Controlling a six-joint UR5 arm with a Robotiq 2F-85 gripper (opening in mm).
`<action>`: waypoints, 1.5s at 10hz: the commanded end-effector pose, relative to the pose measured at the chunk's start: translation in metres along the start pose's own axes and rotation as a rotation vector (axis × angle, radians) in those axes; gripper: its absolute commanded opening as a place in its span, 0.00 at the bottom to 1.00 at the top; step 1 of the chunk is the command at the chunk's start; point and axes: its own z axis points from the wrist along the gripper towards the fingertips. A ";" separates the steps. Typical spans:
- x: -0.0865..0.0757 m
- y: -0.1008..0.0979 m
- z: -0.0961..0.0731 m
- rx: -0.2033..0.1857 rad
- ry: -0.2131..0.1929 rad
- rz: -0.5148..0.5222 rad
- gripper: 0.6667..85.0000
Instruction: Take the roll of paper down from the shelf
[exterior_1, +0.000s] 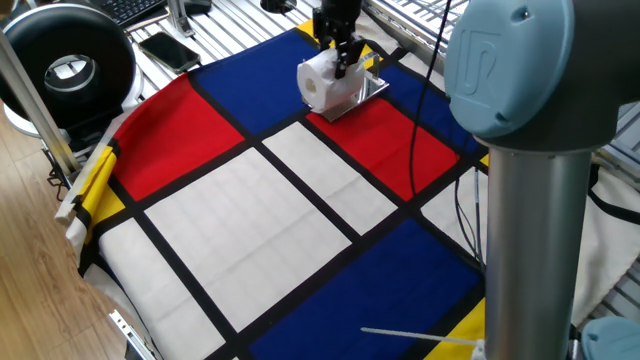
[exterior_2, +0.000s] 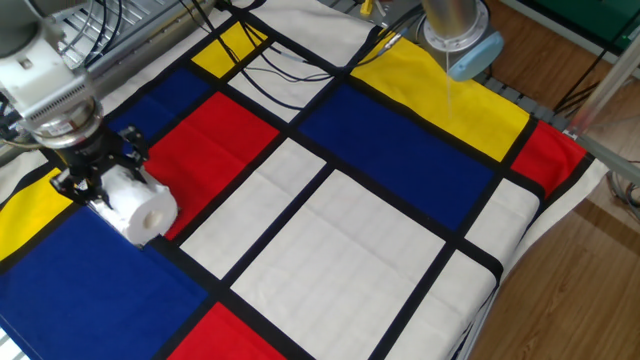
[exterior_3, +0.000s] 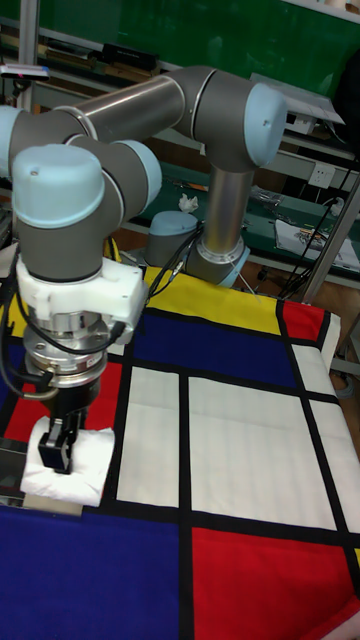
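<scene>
The white roll of paper (exterior_1: 322, 82) lies on its side, its hollow end facing front-left, with my gripper (exterior_1: 340, 64) shut on it from above. It hangs over the left edge of the shelf (exterior_1: 368, 90), a small shiny silver plate on the chequered cloth at the far side. In the other fixed view the roll of paper (exterior_2: 143, 207) sits under the gripper (exterior_2: 100, 186) and hides the plate. The tall fixed view shows the dark fingers (exterior_3: 56, 448) pressed into the squashed roll of paper (exterior_3: 78, 468). I cannot tell whether the roll touches the plate.
A black round device (exterior_1: 65, 65), a phone (exterior_1: 170, 50) and a keyboard (exterior_1: 130, 8) lie beyond the cloth's left corner. Slatted metal racks (exterior_1: 425, 18) stand behind the plate. Cables (exterior_2: 290, 62) trail over the cloth near the robot base (exterior_2: 455, 35).
</scene>
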 end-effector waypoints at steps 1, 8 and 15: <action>-0.024 -0.005 -0.003 0.021 0.001 0.018 0.00; -0.011 -0.005 -0.006 0.014 0.036 -0.020 0.00; -0.070 -0.002 0.010 0.014 -0.016 0.053 0.00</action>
